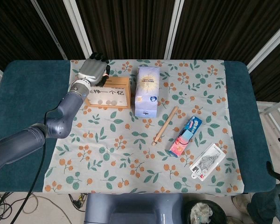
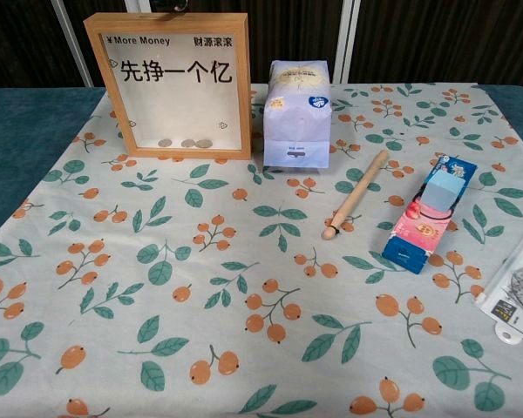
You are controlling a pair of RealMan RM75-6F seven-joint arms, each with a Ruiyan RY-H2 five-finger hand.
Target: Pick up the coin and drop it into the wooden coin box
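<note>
Head view alone: left hand (image 1: 92,71) behind wooden coin box (image 1: 108,93), fingers' state impossible to tell.

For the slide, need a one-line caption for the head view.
Left hand hovers over the wooden coin box beside a paper bag on a floral tablecloth.
</note>
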